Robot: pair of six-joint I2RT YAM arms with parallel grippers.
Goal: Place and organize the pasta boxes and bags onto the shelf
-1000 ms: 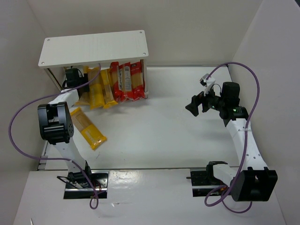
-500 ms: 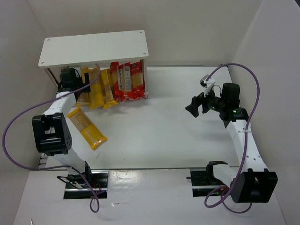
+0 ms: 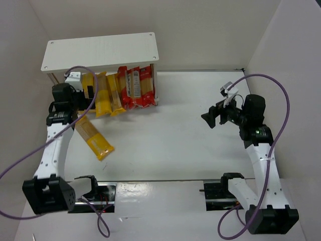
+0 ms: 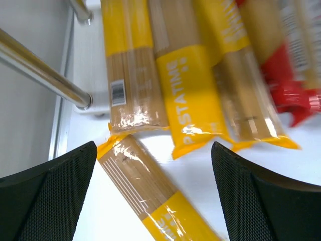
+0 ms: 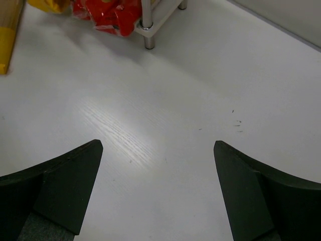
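Several yellow pasta packs [image 3: 103, 98] and red-edged ones [image 3: 134, 86] lie side by side on the lower tier of the white shelf [image 3: 100, 50]. Their near ends stick out past its front. One more yellow pack [image 3: 93, 137] lies slanted on the table in front of the shelf's left end. My left gripper [image 3: 84, 93] hovers open at the shelf's left front. In the left wrist view the loose pack [image 4: 150, 191] lies below the left gripper [image 4: 153, 150], nothing held. My right gripper [image 3: 213, 116] stands open above bare table, well right of the shelf.
A metal shelf leg [image 4: 45, 73] runs close to my left finger. In the right wrist view the shelf's right front leg [image 5: 146, 27] and the red pack ends [image 5: 108, 12] sit at the top edge. White walls close in the left, back and right sides.
My left gripper has opened and drawn back out from under the shelf toward the left front; the arm's elbow has swung down. The right arm shifted slightly right.
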